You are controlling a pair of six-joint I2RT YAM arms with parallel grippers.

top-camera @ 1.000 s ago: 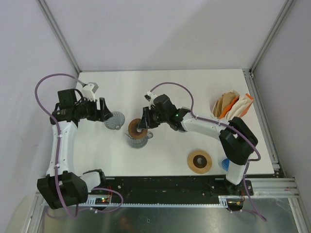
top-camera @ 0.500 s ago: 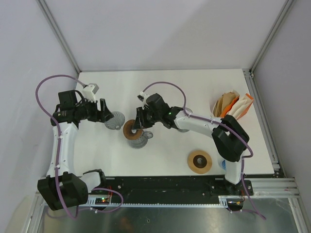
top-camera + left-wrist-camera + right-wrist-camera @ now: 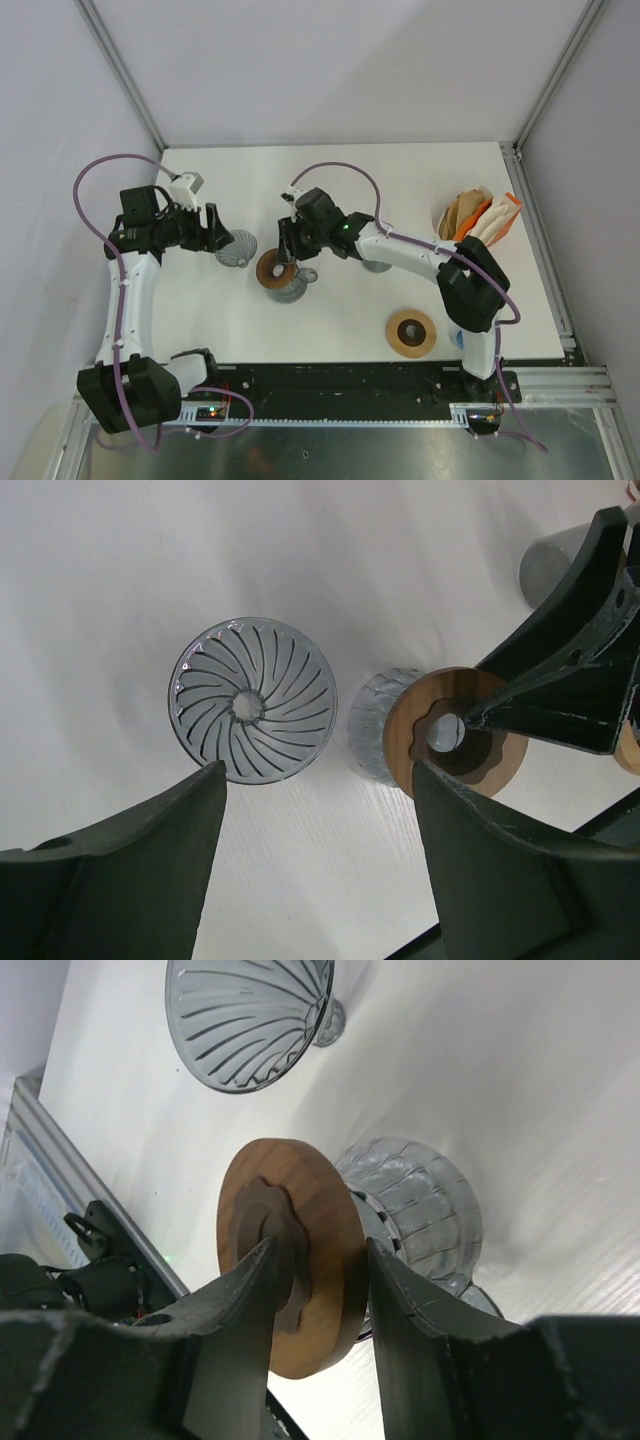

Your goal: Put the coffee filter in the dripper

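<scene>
1. Hovering left of the dripper (image 3: pixel 288 291): left gripper (image 3: pixel 318 780), jaws wide apart, empty, facing a glass cone (image 3: pixel 250 700).
2. Right gripper (image 3: pixel 318 1250) opening around the dripper's wooden collar (image 3: pixel 330 1210).
3. Coffee filters (image 3: pixel 470 216) far right of the dripper, on the desk (image 3: pixel 400 180).

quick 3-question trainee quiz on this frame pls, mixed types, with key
1. True or false: a filter already sits in the grey ribbed dripper.
2. The right gripper is opening around: A) the wooden ring on the ribbed glass body; B) a loose paper filter; C) nothing.
3. Fill in: seen from the top camera, the filter stack lies at the table's far ___ side (robot's own).

Key: 1 false, its ribs are bare. 2 A. 3 right.
</scene>
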